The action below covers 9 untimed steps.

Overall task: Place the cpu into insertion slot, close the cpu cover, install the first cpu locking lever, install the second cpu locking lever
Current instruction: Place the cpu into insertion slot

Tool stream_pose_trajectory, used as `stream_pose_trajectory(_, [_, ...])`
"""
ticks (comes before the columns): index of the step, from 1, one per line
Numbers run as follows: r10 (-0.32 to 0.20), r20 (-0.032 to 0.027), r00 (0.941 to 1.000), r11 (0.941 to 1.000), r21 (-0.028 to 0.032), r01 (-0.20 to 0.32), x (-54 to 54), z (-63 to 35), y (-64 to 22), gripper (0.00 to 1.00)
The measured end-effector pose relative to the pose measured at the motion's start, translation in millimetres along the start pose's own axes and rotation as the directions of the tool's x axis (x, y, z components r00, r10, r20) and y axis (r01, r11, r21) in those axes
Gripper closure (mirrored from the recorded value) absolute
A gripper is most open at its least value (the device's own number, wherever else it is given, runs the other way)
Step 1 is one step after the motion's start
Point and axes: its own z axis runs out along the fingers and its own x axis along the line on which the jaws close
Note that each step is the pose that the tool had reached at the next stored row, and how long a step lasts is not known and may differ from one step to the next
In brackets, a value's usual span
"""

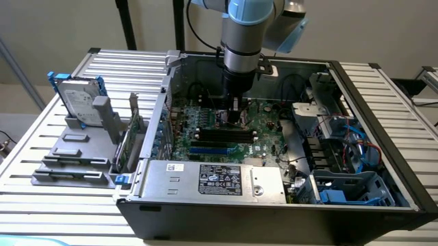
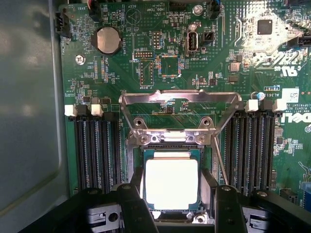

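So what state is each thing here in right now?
cpu: lying in the insertion slot, not gripped.
cpu cover: open, swung back off the slot.
gripper: open, fingers either side of the cpu.
computer case: open, side panel off.

A plain beige wall [image 1: 61, 25] spans the exterior view from ten to two o'clock in soft, even light, and two black upright poles [image 1: 125, 23] stand before it at about eleven o'clock. The tabletop [image 1: 41, 200], built of ribbed silver metal slats running crosswise, stretches from nine o'clock round through six to three o'clock. Past its edge at nine o'clock lies a pale surface, seemingly the floor [image 1: 17, 123], crossed by a slanting grey bar [image 1: 14, 66], and at three o'clock a piece of metal framework [image 1: 427, 77] stands just beside the tabletop.
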Motion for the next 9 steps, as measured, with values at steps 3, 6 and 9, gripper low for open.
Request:
stream_pose_trajectory(3, [0.000,0.0007,1.0000,1.0000,-0.0001,0.000,-0.5,0.1,0.0,0.45])
stream_pose_trajectory(6, [0.000,0.0019,1.0000,1.0000,-0.0001,0.000,-0.6,0.0,0.1,0.45])
stream_pose_trajectory(9, [0.000,0.0027,1.0000,1.0000,-0.0001,0.000,-0.7,-0.1,0.0,0.44])
